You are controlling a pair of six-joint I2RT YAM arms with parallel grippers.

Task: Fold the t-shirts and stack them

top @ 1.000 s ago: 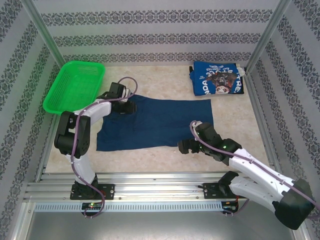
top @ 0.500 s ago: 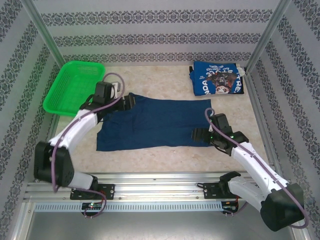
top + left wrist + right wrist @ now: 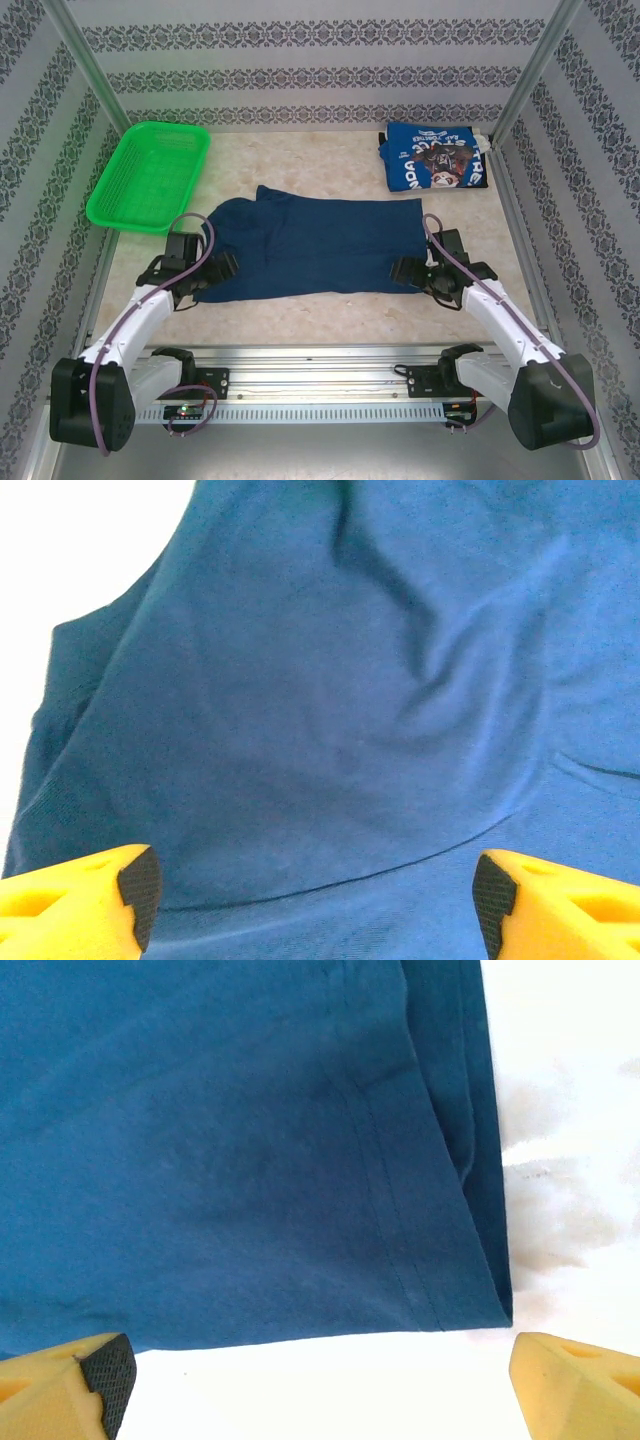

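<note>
The dark navy t-shirt (image 3: 320,245) lies spread in the middle of the table, its far left corner rumpled and turned in. My left gripper (image 3: 212,272) hovers open over the shirt's near left corner. In the left wrist view navy cloth (image 3: 330,700) with a hem line lies under the gripper (image 3: 315,900), and nothing sits between the pads. My right gripper (image 3: 408,271) is open at the shirt's near right corner. In the right wrist view that gripper (image 3: 320,1385) is over bare table just off the hem (image 3: 300,1260). The brighter blue t-shirt (image 3: 437,160) lies folded at the back right.
A green mesh basket (image 3: 150,175) stands at the back left. Patterned walls and metal posts enclose the table (image 3: 330,320), and a rail runs along the near edge by the arm bases.
The left gripper opened and drew back from the shirt's far left corner to its near left corner, leaving that corner rumpled. The right gripper moved away and right to the shirt's near right corner.
</note>
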